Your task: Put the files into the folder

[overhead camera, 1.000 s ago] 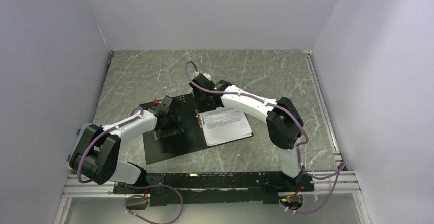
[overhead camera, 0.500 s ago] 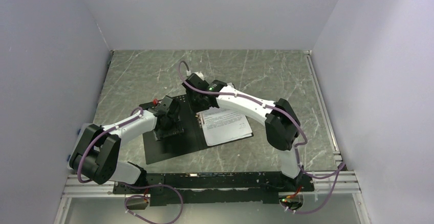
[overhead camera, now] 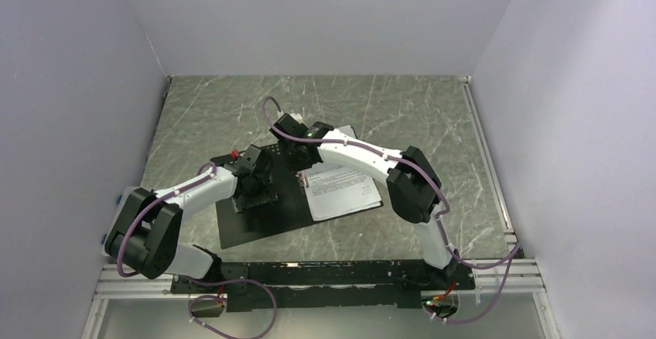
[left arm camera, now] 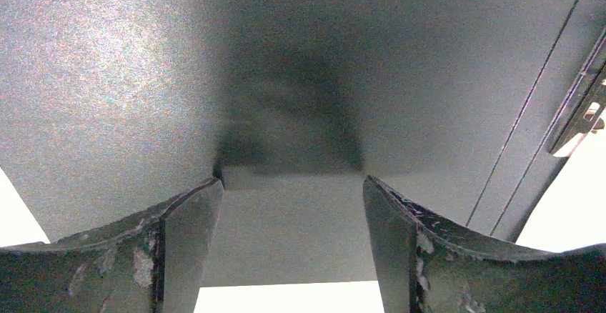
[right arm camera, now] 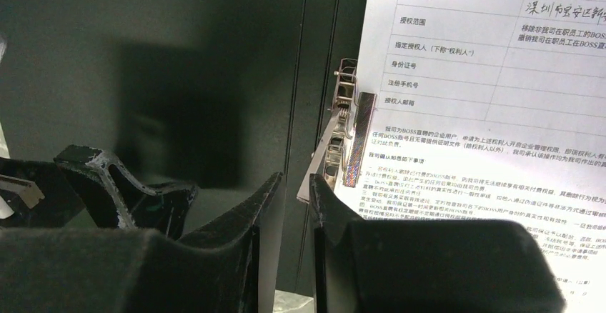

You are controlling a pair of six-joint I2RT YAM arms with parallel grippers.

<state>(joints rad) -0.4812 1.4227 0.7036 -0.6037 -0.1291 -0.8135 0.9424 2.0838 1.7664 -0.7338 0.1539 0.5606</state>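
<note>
Black inner faces of the open folder (overhead camera: 247, 227) are seen lying flat on the grey marbled table (overhead camera: 402, 114). The files (overhead camera: 344, 190) are laid on its right half, with their left edge at the metal clip (right arm camera: 348, 123) by the spine. The left gripper (left arm camera: 293, 184) is spread wide, nothing held, close over the left flap. Only a slim gap is seen between the jaws of the right gripper (right arm camera: 294, 181), positioned at the raised clip lever; whether the lever is gripped cannot be told.

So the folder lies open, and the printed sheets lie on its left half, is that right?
No. The folder lies open, but the printed sheets lie on its right half, by the metal clip, as the top view shows.
</note>
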